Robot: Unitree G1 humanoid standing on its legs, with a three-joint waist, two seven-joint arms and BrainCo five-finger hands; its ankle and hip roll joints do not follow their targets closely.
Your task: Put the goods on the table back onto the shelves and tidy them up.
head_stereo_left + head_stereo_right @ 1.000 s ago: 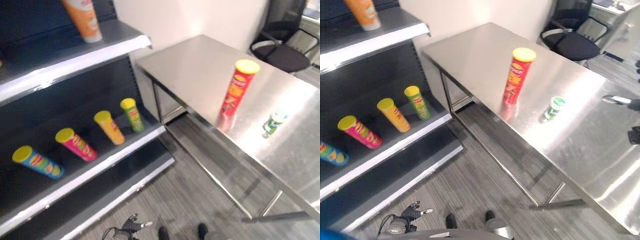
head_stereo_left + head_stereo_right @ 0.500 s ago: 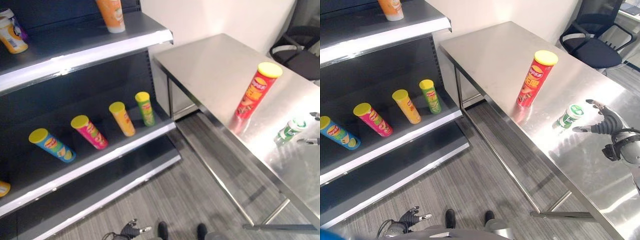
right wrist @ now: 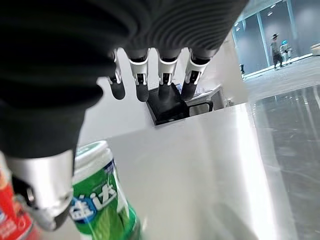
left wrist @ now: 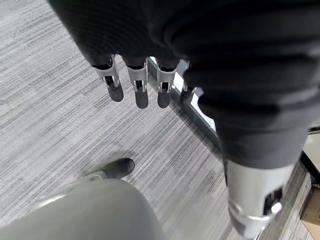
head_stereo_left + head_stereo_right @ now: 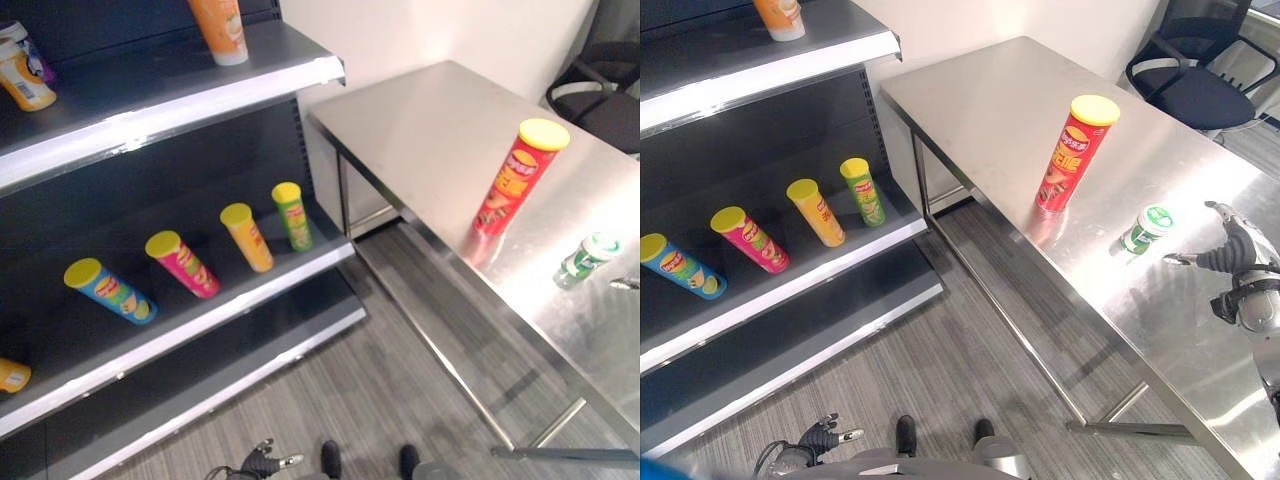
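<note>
Goods left on the shiny steel desk (image 5: 1200, 330): small green-and-white lidded tub (image 5: 1143, 230) and tall red crisp tube w/ yellow lid (image 5: 1073, 151), both upright, near each other, neither grabbed yet. Right hand (image 5: 1232, 249) sits just beside the tub over the desk, fingers (image 3: 142, 83) straight and spread, thumb apart, holding nothing, so looks like the reach stage; left hand (image 4: 150, 60) hangs low over the grey floor, fingers relaxed, empty. Dark shelving (image 5: 240, 85) already carries five coloured items on the mid shelf plus an orange one up top, so two items to go by my read.
</note>
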